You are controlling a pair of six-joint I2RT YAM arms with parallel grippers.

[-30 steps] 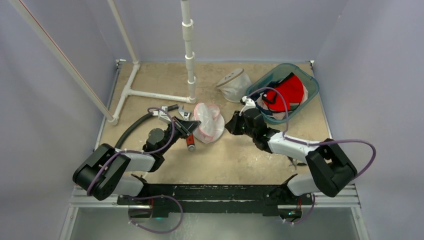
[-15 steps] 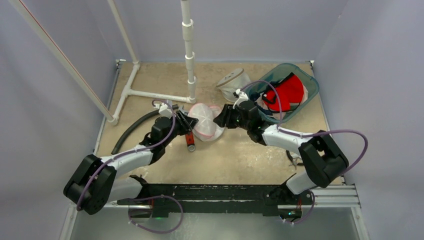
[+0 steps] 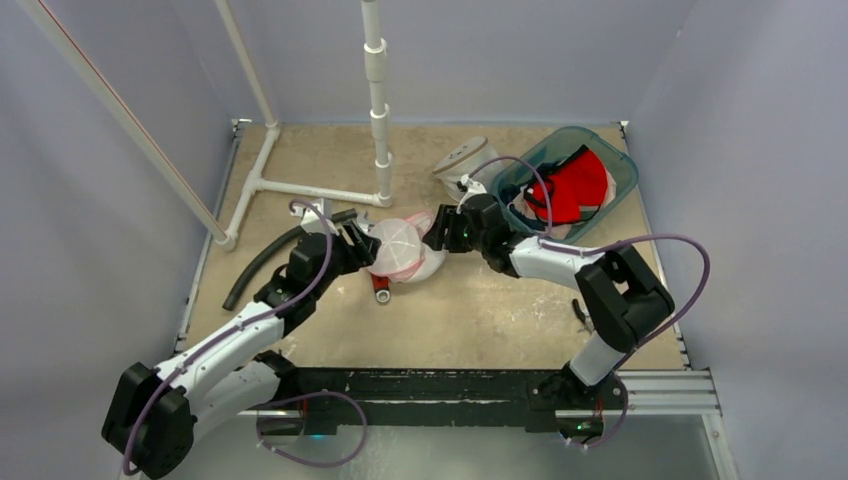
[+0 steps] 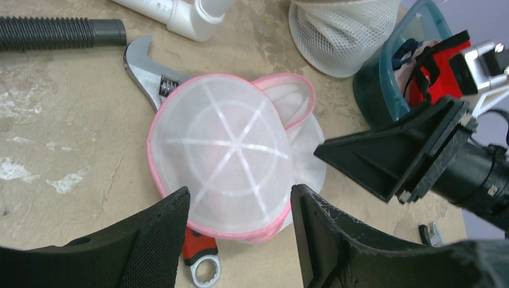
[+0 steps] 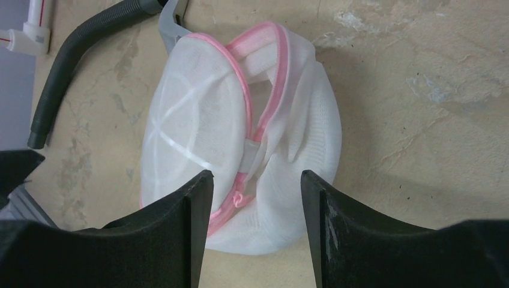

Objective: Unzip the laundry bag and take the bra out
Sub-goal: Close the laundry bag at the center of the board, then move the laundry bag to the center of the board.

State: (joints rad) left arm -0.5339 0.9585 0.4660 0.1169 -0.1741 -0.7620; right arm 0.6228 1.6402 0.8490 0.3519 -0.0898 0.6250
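While both arms reach in over the sandy table (image 3: 480, 320), here is the top view: the laundry bag (image 3: 402, 250), a round white mesh pouch with pink trim, sits on the table a little above the middle. The left gripper (image 3: 362, 243) is right at its 9 o'clock and the right gripper (image 3: 437, 232) is at its 2 o'clock, each just beside the mesh. From up here I cannot tell how the jaws stand. Further out at 2 o'clock there is a blue bin (image 3: 620, 185) with red clothing (image 3: 578, 185) in it, and a second white mesh bag (image 3: 468, 160) lies at 1 o'clock. A white pipe stand (image 3: 378, 110) rises at 11 o'clock, and a black hose (image 3: 262, 262) trails off towards 8 o'clock.

Now the left wrist view: the left jaws are spread wide, gripping nothing, and the bag's near rim sits in the gap between them. The bag's flat round face points at this camera, and a pink-edged flap gapes at its 1 o'clock. A wrench (image 4: 150, 69) with a red handle lies underneath, poking out at 10 and 6 o'clock.

Over to the right wrist view: these jaws are spread too, with the bag's lower edge between them. The pink seam curves up the middle and is parted near 12 o'clock. I cannot make out the bra through the mesh.
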